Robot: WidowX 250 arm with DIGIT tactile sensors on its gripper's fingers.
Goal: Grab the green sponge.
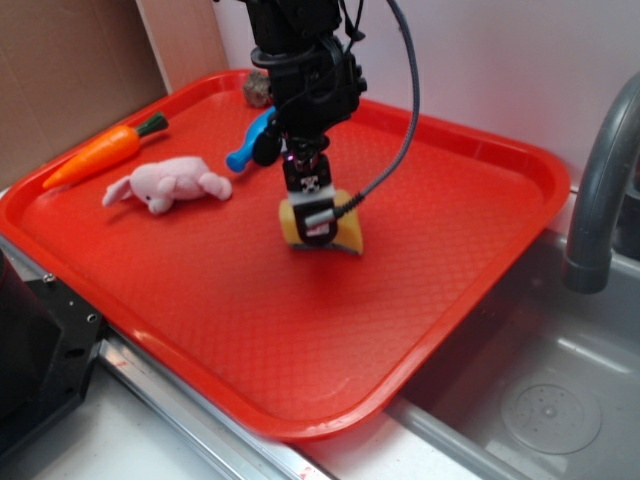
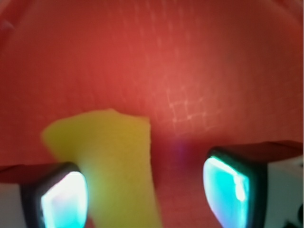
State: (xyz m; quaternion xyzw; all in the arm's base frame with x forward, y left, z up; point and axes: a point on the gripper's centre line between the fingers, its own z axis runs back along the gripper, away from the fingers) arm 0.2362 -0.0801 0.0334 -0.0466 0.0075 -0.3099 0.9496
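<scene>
Looking down through the wrist camera, I see the gripper [image 2: 145, 187] with its two fingers spread apart, a clear gap of red tray between them. The left finger pad [image 2: 64, 199] glows cyan and sits against the green sponge [image 2: 111, 156], which shows here as a blurred yellow block running from mid-frame down to the bottom edge. The right finger pad [image 2: 228, 187] stands apart from the sponge, with bare tray surface between the two. So the sponge lies within the open span, crowded toward one finger, and I cannot say that it is being pinched.

From the exterior camera, the gripper [image 1: 318, 228] is down low over the middle of the red tray [image 1: 480, 160], right at the green sponge [image 1: 345, 236]. The sponge rests on the tray floor, its yellow foam showing on both sides of the finger assembly, with a thin dark layer along its lower right edge. Whether the fingertips touch the tray I cannot tell from this angle.

Elsewhere on the tray, well apart from the sponge, lie a pink plush [image 1: 170, 185], an orange carrot toy [image 1: 105, 152] near the left rim, and a blue object [image 1: 250, 140] partly behind the arm. A grey faucet [image 1: 600, 190] stands at the right, over the sink [image 1: 540, 400].
</scene>
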